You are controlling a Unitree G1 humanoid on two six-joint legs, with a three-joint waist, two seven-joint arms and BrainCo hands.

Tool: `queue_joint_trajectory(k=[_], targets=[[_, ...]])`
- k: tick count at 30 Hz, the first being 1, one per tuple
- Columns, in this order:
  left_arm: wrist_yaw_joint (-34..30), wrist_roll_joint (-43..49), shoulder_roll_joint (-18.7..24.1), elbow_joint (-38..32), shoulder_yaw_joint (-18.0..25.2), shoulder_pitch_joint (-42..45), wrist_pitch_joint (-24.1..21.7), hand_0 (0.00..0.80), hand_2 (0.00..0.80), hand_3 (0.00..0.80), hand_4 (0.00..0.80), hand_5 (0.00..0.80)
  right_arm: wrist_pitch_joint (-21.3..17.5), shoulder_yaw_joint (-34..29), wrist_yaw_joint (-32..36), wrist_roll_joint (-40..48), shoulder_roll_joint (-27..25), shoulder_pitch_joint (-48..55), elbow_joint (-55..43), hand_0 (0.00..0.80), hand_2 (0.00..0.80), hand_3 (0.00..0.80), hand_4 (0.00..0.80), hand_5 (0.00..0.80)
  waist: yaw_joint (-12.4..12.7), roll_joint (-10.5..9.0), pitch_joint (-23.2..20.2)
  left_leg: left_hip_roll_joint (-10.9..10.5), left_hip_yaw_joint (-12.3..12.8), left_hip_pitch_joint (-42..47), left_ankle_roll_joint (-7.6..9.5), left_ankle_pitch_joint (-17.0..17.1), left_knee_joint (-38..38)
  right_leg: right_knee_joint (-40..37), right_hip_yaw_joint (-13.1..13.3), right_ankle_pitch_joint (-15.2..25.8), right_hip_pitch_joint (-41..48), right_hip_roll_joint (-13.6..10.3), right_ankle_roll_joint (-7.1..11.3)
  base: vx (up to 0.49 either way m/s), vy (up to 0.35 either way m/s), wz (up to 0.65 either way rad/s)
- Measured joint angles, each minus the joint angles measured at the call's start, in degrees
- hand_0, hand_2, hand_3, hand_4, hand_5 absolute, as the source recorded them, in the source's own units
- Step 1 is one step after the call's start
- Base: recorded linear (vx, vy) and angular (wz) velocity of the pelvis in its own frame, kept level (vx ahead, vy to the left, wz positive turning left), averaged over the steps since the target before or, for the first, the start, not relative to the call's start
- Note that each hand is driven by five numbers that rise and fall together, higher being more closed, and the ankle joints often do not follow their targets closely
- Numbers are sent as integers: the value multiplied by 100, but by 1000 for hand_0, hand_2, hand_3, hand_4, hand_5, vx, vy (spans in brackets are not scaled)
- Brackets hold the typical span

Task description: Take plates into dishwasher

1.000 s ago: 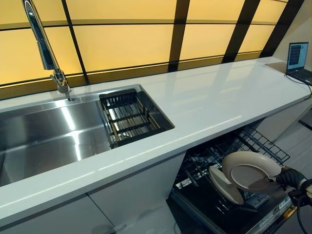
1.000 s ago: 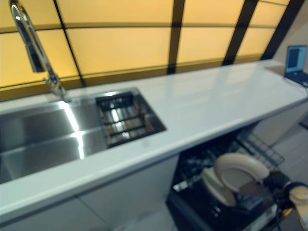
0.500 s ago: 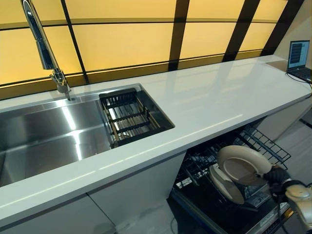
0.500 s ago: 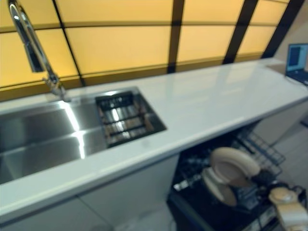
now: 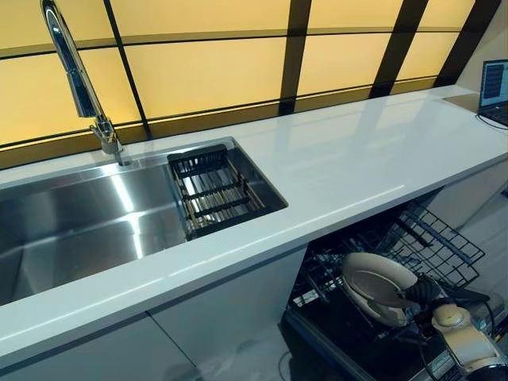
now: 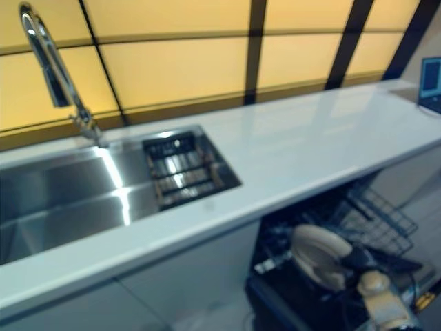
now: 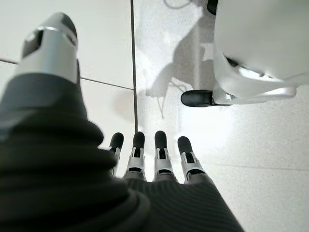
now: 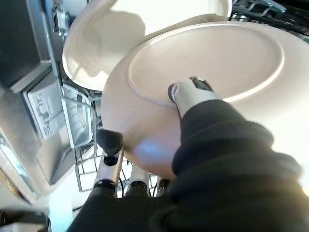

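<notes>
Right hand [image 5: 425,292]: low at right, inside the open dishwasher [image 5: 444,254]; clenched on the rim of a cream plate [image 5: 377,279]. Wrist view shows thumb [image 8: 186,92] pressed on the plate's underside w/ fingers [image 8: 110,145] curled round the other face.
Held plate: tilted, underside ring facing up, over the lower rack [image 5: 432,242]; not clear whether it sits in the tines yet.
2nd plate [image 8: 140,34]: cream too, just behind the held one, overlapping it, leaning in the same rack. Only a sliver of it shows from the head views, under the held plate.
Rack: dark wire basket, pulled out under the table edge, extends to the right past the plates.
Left hand [image 7: 154,154]: seen only in its own wrist view, fingers straight & relaxed, nothing in it, hanging over pale floor tiles [image 7: 270,193].
Table [image 5: 349,167]: white top, runs left to right across the scene, dishwasher below its right part.
Sink [image 5: 79,222]: steel, set in the table's left part; dark drainer basket [image 5: 214,190] fitted in its right end.
Tap [image 5: 75,75]: tall chrome, at far edge of sink.
Laptop [image 5: 494,87]: far right end of table, screen lit.
Back wall: amber panels [image 5: 206,71] w/ dark frames behind the table.
</notes>
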Motion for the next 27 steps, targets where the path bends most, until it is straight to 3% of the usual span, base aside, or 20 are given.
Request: queue_joint_trajectory(k=[6,17,18,19,27], targets=[[13,2,-13,-53,1,-1,22,0,0,0,0,0,299,281,159,-831,-7,-368,254,800,800,800,800,800,144,11,-6,-6,-137,-13,-26,18,1,0,-24,1,6,-2,-1,-1,1,2],[35,8,-12,-127,1,-29,256,0,0,0,0,0,437,704,1235,-1931,-222,-739,411,800,800,800,800,800,264,37,-126,-2,-187,-16,-25,19,3,1,-62,-1,25,-1,-1,0,0,0],[37,8,-12,-128,1,-33,265,0,0,0,0,0,446,706,1300,-1934,-234,-754,419,562,562,562,562,562,265,36,-139,0,-188,-16,-25,18,3,1,-64,-2,25,-1,-1,0,0,0],[37,8,-12,-135,2,-68,285,0,0,0,0,0,476,710,1448,-1928,-247,-766,446,0,0,0,0,0,267,31,-161,2,-194,-16,-23,17,4,0,-69,-2,29,1,-2,0,0,0],[105,12,-9,-134,2,-134,397,0,0,0,0,0,533,944,2070,-1639,-224,-742,594,0,0,0,0,0,269,15,-183,-1,-219,-18,-20,18,4,1,-84,-3,38,0,-2,0,0,0]])
